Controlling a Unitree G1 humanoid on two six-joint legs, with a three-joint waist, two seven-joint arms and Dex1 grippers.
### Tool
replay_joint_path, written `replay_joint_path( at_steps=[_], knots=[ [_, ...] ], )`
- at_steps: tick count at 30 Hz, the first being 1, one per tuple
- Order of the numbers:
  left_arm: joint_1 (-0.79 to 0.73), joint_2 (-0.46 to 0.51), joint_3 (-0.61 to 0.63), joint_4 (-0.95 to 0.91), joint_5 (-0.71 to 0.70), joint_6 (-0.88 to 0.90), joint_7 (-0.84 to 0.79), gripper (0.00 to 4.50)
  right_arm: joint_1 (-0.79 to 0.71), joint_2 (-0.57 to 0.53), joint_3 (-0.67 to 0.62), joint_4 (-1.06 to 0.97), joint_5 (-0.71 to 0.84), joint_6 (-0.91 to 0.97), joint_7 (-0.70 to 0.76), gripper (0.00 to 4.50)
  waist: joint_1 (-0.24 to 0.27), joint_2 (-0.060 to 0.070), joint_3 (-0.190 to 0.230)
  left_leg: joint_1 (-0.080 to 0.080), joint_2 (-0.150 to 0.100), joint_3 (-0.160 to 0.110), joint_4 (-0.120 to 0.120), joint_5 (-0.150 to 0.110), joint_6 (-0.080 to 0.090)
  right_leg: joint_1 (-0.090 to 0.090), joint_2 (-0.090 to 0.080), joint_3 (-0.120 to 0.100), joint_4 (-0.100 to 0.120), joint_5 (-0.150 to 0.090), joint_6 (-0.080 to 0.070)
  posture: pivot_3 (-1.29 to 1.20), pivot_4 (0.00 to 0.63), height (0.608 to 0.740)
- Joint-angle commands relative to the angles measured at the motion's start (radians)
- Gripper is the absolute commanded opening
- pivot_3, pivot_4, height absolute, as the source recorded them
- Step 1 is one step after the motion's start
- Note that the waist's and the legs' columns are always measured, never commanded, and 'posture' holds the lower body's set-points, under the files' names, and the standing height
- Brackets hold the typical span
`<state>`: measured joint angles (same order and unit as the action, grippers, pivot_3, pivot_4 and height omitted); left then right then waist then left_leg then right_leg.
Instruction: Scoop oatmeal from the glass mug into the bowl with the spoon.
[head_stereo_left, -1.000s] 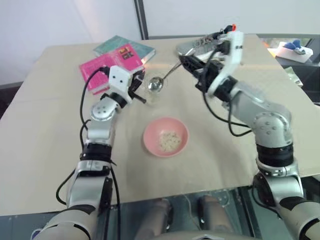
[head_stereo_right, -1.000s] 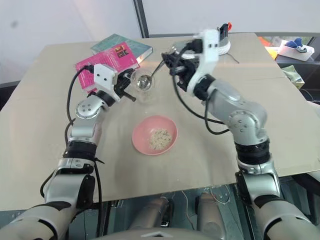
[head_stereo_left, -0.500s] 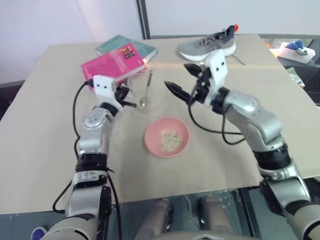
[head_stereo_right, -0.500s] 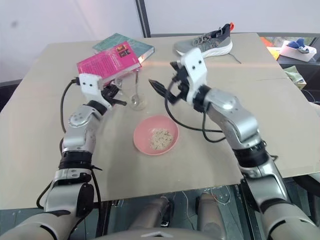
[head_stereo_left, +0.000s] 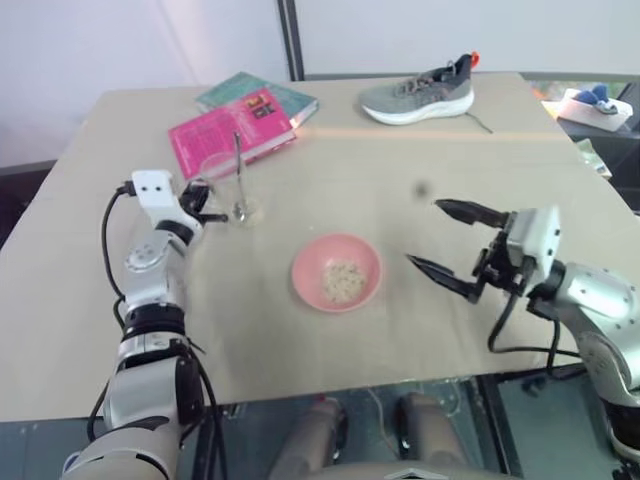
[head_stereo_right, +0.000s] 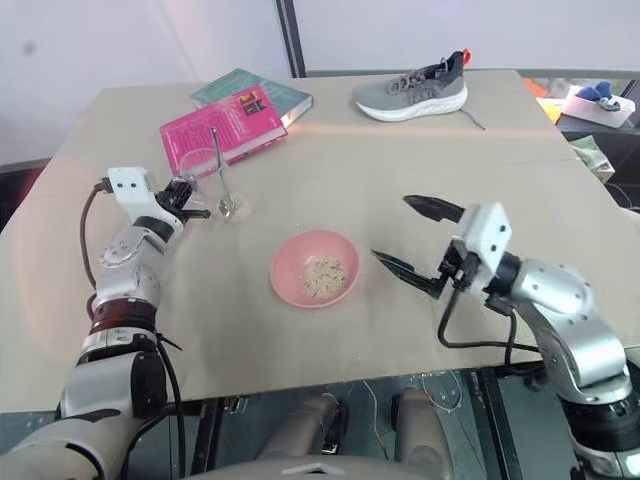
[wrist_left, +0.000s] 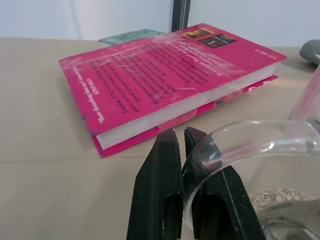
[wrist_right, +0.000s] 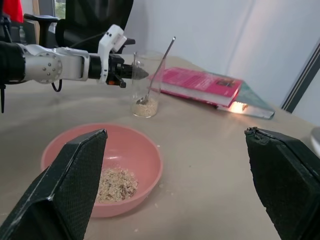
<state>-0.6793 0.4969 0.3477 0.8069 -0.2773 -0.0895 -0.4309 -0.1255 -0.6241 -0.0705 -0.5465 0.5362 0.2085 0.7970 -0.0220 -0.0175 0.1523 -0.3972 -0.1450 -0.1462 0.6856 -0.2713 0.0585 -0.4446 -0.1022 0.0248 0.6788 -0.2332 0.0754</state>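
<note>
The left gripper (wrist_left: 176, 145) is clamped on the glass mug (head_stereo_left: 224, 186) by its handle; the right gripper (head_stereo_right: 405, 236) gapes wide, empty, having let go of the spoon (head_stereo_left: 238, 175) and drawn back; the spoon now leans in the mug, beside the left gripper; oatmeal (head_stereo_right: 320, 276) lies in the bowl (head_stereo_right: 284, 283) between the grippers, and some in the mug.

Beige table (head_stereo_left: 420, 140), plain surface, seam running across its far part. Behind it a white wall (head_stereo_left: 120, 40) split by a dark vertical post (head_stereo_left: 291, 40). Black office chair (wrist_right: 95, 17) stands beside the table. At the far right, past the table edge, a white tray (head_stereo_left: 590, 105) holding something blue. A bright spot of light falls near the table's far seam.
</note>
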Motion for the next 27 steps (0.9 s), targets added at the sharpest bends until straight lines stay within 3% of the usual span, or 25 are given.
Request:
replay_joint_path(
  at_steps=[1,3,5,6,13,20,27],
  knots=[
    [-0.023,0.015,0.01,0.028,-0.002,-0.014,-0.002,0.0,0.034,-0.008,-0.052,-0.076,0.009,-0.036,0.002,4.46,0.003,0.0,0.0,0.0,0.0,0.0,0.0,0.0,0.0,0.0,0.0,0.0,0.0,0.0,0.0,0.0,0.15,0.74],
    [-0.029,0.016,0.011,0.047,-0.006,-0.001,-0.003,0.0,0.051,-0.008,-0.057,-0.095,0.005,-0.041,-0.001,4.46,0.006,0.0,0.0,0.0,0.0,0.0,0.0,0.0,0.0,0.0,0.0,0.0,0.0,0.0,0.0,0.0,0.15,0.74],
    [-0.034,0.017,0.012,0.056,-0.014,0.005,-0.02,0.75,0.055,-0.005,-0.056,-0.102,-0.001,-0.042,-0.009,4.5,0.006,0.0,0.0,0.0,0.0,0.0,0.0,0.0,0.0,0.0,0.0,0.0,0.0,0.0,0.0,0.0,0.15,0.74],
    [-0.031,0.018,0.013,0.053,-0.017,0.007,-0.025,0.87,0.057,-0.002,-0.053,-0.104,-0.005,-0.042,-0.013,4.5,0.007,0.0,0.0,0.0,0.0,0.0,0.0,0.0,0.0,0.0,0.0,0.0,0.0,0.0,0.0,0.0,0.15,0.74],
    [0.12,0.022,0.032,-0.172,-0.09,0.109,-0.09,3.84,0.087,-0.001,-0.065,-0.098,-0.009,-0.021,-0.042,4.5,0.006,0.0,0.0,0.0,0.0,0.0,-0.001,0.0,0.0,0.0,0.0,0.001,-0.001,0.0,0.0,0.0,0.15,0.74],
    [0.428,0.049,0.05,-0.608,-0.193,0.239,-0.195,3.84,0.116,-0.029,-0.063,0.004,-0.121,0.038,-0.111,4.5,0.007,0.0,0.0,0.001,0.0,0.001,-0.001,0.0,0.0,0.0,0.0,0.002,-0.001,0.0,0.0,0.0,0.15,0.74],
    [0.724,0.099,0.037,-1.021,-0.304,0.383,-0.312,3.84,0.036,-0.049,-0.02,0.264,-0.221,-0.04,-0.045,4.5,0.02,0.002,0.0,0.005,0.001,0.001,-0.002,0.0,0.0,0.004,0.0,0.002,-0.001,0.0,-0.001,0.0,0.15,0.74]
  ],
)
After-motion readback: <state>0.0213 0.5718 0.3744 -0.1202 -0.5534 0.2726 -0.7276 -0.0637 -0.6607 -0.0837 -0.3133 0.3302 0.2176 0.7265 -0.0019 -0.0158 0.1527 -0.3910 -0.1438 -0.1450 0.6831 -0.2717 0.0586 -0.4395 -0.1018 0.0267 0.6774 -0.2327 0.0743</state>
